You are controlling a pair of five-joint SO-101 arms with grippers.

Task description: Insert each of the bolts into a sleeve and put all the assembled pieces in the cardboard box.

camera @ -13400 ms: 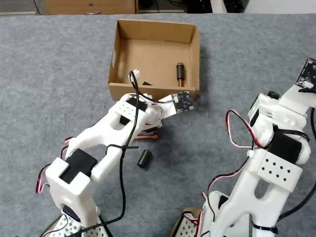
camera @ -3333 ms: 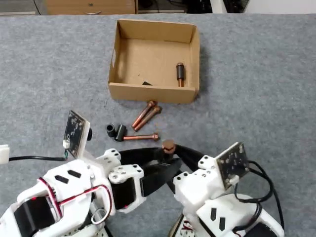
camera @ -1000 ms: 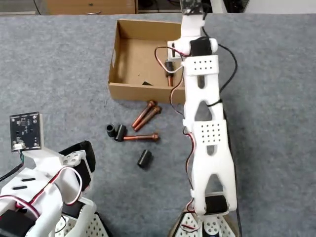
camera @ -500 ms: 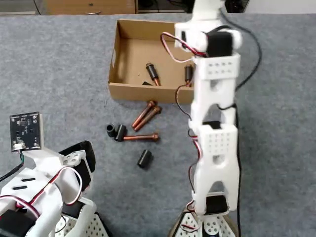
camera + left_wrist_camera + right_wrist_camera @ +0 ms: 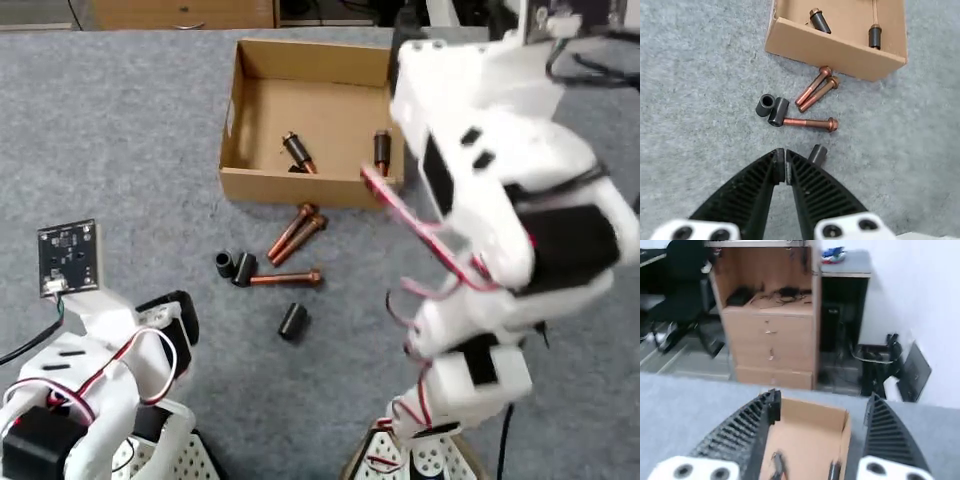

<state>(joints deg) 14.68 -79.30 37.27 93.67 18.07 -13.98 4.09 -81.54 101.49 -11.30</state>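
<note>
From above, my right arm (image 5: 500, 170) has swung up and back from the box (image 5: 310, 62). Half a second ago it hung right over the box. Two finished pieces (image 5: 297, 152) now lie inside, where there was only one a while back. Three bare bolts (image 5: 295, 232) and three sleeves (image 5: 235, 266) still wait on the table (image 5: 120, 150) in the middle of the frame, so I think I am not yet half done.

In my left wrist view, my left gripper (image 5: 785, 167) sits at the bottom middle. Its fingers are pressed together with nothing in them. One sleeve lies just past its tips, and the box is at the top.

In my right wrist view, my right gripper (image 5: 822, 405) is spread wide and holds nothing. The box is at the bottom, between the fingers, with both pieces in it.
</note>
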